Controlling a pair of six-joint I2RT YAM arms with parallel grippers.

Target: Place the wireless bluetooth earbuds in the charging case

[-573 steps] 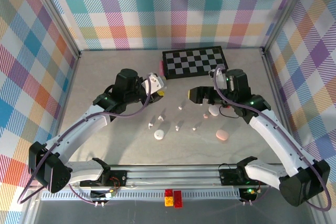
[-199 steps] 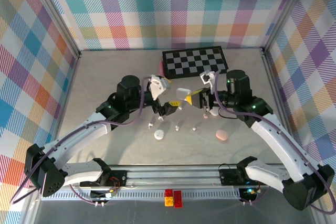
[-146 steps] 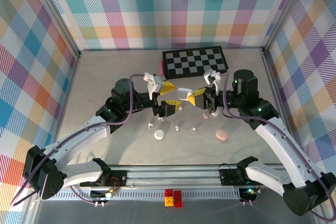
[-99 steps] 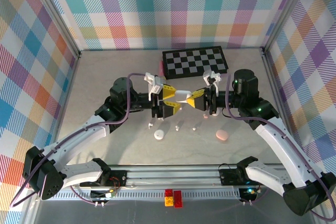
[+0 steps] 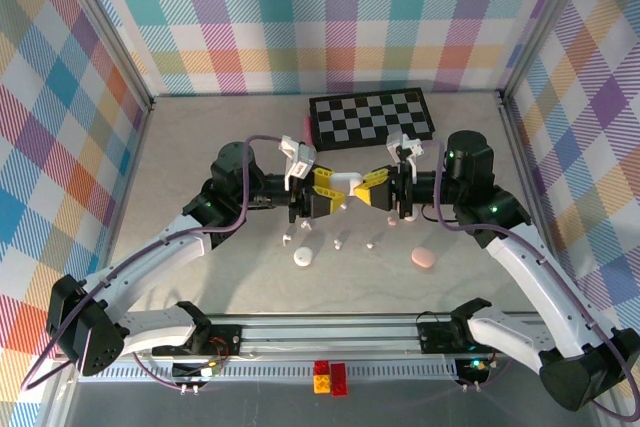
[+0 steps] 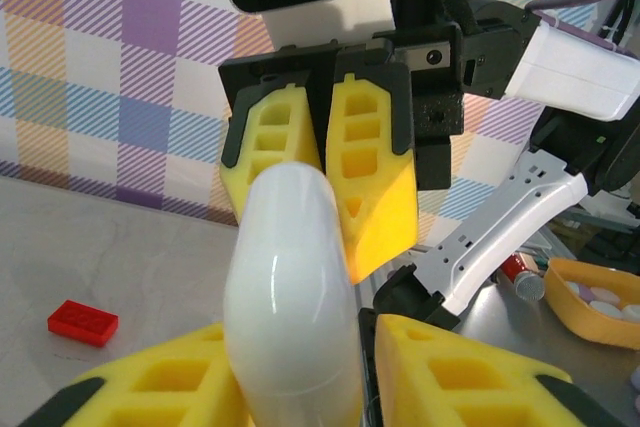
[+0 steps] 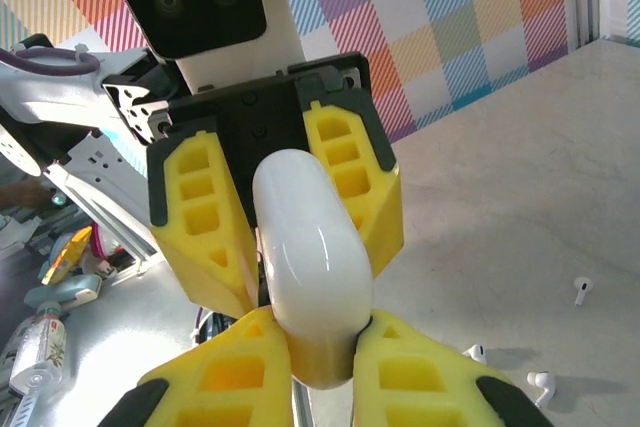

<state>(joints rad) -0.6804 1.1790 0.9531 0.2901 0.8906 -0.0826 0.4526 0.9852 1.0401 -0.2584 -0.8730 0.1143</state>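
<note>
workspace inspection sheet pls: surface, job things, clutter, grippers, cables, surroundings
surface: grey stone-look tabletop
job's things: white pebble-shaped plastic case held in the air; tiny white stemmed plastic earbuds loose on the table; white round case and pink oval case lying nearby
clutter: black-and-white checkerboard; red and yellow bricks by the rail
grippers: left gripper, jaws closing around one end of the pebble case, and right gripper, jaws closed on the opposite end
cables: purple cables looped along both arms
surroundings: plaid walls
</note>
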